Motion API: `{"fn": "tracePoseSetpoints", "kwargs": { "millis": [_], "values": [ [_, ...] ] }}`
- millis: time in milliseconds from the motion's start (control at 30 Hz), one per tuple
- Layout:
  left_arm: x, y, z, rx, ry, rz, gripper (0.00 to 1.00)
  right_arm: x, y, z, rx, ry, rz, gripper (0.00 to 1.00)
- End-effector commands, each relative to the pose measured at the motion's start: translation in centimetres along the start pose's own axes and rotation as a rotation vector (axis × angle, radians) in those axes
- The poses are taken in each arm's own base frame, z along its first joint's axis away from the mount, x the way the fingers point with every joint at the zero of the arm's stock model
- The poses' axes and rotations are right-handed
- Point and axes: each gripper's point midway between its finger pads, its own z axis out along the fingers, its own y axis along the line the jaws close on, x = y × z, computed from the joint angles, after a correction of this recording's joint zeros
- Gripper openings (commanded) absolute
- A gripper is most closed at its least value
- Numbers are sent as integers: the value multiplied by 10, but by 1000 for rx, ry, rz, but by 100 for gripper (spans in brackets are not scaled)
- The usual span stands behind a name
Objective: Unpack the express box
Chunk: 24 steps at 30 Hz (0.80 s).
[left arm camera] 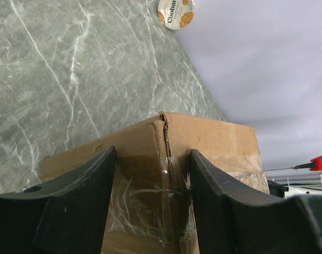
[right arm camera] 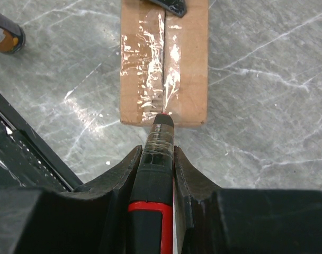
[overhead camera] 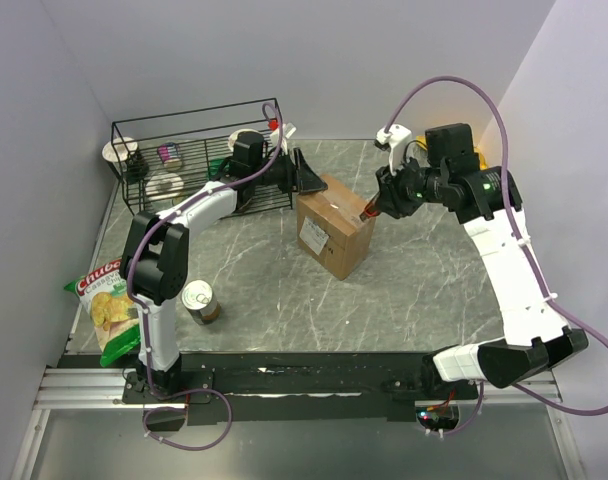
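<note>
The express box (overhead camera: 334, 225) is a brown carton with a white label, standing mid-table with its flaps taped down. My left gripper (overhead camera: 309, 180) is at its far-left end. In the left wrist view the gripper (left arm camera: 153, 153) is open, its black fingers (left arm camera: 224, 201) standing either side of the taped end seam of the box (left arm camera: 203, 132). My right gripper (right arm camera: 157, 151) is shut on a black-and-red cutter (right arm camera: 160, 180). The cutter's tip touches the near edge of the box (right arm camera: 163, 58), right on the shiny tape seam. From above, the right gripper (overhead camera: 384, 205) is at the box's right end.
A black wire basket (overhead camera: 184, 165) with small items stands at the back left, just behind the left arm. A chips bag (overhead camera: 104, 300) and a can (overhead camera: 199, 300) lie at the front left. A yogurt cup (left arm camera: 176, 11) sits near the back wall.
</note>
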Motion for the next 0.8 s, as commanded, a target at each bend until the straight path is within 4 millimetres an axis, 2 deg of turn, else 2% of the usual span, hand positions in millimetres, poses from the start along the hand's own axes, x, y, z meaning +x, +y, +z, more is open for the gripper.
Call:
{"fn": "tracePoseSetpoints", "kwargs": {
  "millis": [0,233,367,400,433,467,533,567,600,633,667,733,767],
  "values": [
    [62,98,-4,-291,118,-116,59,39,13,-37,3,148,39,0],
    [62,99,-3,-294,119,-121,59,49,15,-43,-7,179,47,0],
    [56,87,-3,-257,115,-109,60,39,0,-52,58,122,88,0],
    [49,78,-1,-223,109,-97,61,37,-14,-55,104,97,130,0],
    [40,67,-3,-194,92,-85,63,35,-20,-58,131,66,147,0],
    [30,57,-2,-150,69,-64,68,38,-27,-50,144,60,151,0],
    [9,16,-4,4,43,-45,73,48,-31,-42,153,80,151,0],
    [2,-1,-8,72,37,-28,78,54,-33,-31,145,84,169,0],
    [-13,-25,-14,177,11,17,79,56,-32,-27,133,80,176,0],
    [-25,-41,-23,215,-13,55,80,57,-29,-21,109,74,179,0],
    [-33,-48,-29,232,-31,87,81,63,-29,-12,98,84,208,0],
    [-55,-50,-48,206,-80,129,82,62,-34,1,93,81,221,0],
    [-66,-38,-59,173,-107,126,82,61,-35,6,88,84,233,0]
  ]
}}
